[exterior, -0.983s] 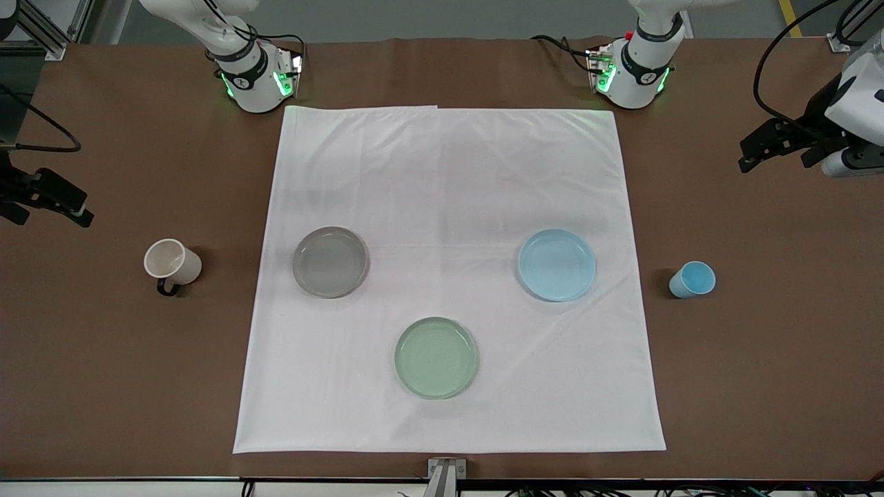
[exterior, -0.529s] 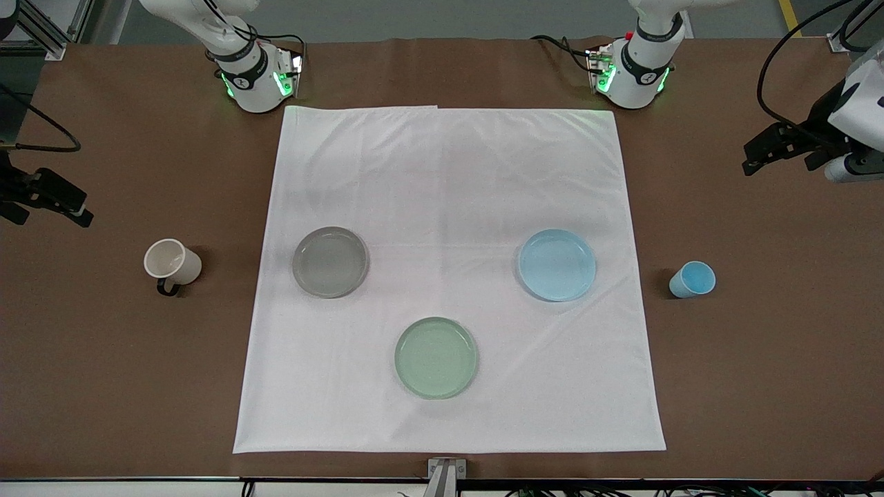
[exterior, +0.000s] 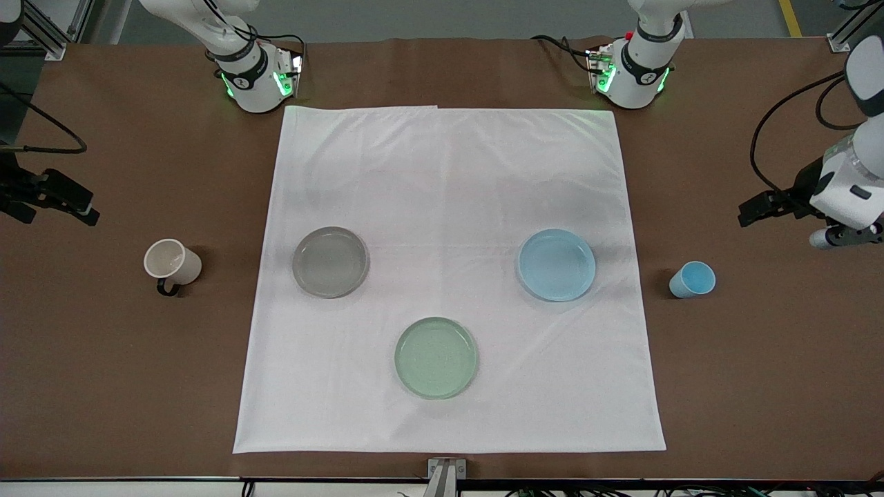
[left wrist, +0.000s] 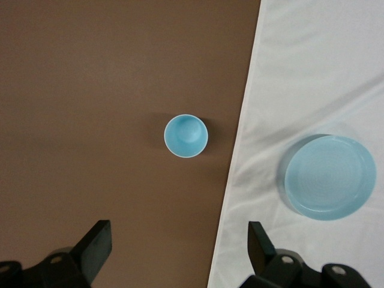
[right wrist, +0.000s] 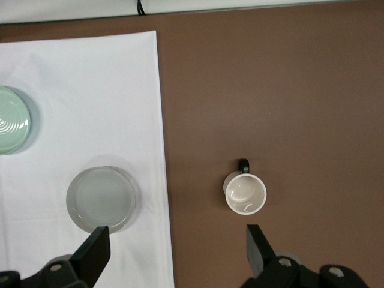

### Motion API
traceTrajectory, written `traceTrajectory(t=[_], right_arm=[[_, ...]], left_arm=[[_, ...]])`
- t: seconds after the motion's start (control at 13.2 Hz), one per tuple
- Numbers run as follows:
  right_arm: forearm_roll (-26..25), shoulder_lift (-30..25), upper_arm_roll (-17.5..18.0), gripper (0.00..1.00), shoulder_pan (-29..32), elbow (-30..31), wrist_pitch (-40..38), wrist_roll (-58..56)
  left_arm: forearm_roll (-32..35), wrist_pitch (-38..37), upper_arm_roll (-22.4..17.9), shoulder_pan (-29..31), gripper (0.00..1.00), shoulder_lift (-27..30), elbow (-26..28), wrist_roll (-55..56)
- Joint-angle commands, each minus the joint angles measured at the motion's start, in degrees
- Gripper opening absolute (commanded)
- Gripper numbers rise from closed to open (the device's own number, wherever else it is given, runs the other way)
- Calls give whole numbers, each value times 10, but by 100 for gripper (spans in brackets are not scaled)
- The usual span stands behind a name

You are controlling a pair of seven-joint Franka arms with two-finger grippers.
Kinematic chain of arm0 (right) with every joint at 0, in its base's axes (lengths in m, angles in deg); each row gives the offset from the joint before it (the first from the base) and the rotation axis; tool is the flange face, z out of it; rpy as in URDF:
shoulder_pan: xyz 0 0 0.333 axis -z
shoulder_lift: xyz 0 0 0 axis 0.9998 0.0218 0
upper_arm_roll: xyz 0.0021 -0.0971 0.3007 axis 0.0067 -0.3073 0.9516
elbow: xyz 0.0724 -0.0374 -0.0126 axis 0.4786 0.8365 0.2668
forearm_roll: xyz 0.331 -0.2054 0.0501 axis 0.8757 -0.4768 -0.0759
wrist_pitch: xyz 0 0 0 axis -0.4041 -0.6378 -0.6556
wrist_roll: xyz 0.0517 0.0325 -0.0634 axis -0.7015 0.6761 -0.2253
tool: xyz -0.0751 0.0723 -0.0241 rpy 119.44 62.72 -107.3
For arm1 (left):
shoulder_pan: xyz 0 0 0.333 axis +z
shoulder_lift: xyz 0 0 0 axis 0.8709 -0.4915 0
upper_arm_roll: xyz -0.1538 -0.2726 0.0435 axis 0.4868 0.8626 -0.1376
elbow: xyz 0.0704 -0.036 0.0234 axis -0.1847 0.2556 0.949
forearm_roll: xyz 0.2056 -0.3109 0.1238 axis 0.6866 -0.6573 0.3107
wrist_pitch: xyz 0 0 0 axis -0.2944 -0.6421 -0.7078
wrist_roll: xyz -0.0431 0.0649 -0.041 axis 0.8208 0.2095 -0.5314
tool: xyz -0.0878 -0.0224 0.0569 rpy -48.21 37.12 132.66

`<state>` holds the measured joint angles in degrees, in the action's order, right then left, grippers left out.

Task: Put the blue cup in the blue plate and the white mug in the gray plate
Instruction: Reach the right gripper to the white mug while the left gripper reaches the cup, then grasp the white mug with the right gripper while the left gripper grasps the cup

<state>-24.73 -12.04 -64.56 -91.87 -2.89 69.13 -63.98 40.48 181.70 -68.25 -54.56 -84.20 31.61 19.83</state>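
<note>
The blue cup stands upright on the bare brown table at the left arm's end, beside the blue plate on the white cloth. The white mug stands on bare table at the right arm's end, beside the gray plate. My left gripper is open and empty, up in the air close to the cup; its wrist view shows the gripper, cup and blue plate. My right gripper is open and empty, up near the mug; its wrist view shows the gripper, mug and gray plate.
A pale green plate lies on the white cloth, nearer to the front camera than the other two plates; it also shows in the right wrist view. Both arm bases stand along the table's edge farthest from the front camera.
My left gripper has come down and in toward the blue cup. My right gripper has shifted slightly toward the white mug. Cups and plates have not moved.
</note>
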Motion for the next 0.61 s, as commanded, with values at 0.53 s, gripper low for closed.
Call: traceTrajectory(t=[0.53], right_arm=[[-2,136,3,100,68,185,237,-100]], left_arm=[[9,306,3,53,86,-160,119,-8]])
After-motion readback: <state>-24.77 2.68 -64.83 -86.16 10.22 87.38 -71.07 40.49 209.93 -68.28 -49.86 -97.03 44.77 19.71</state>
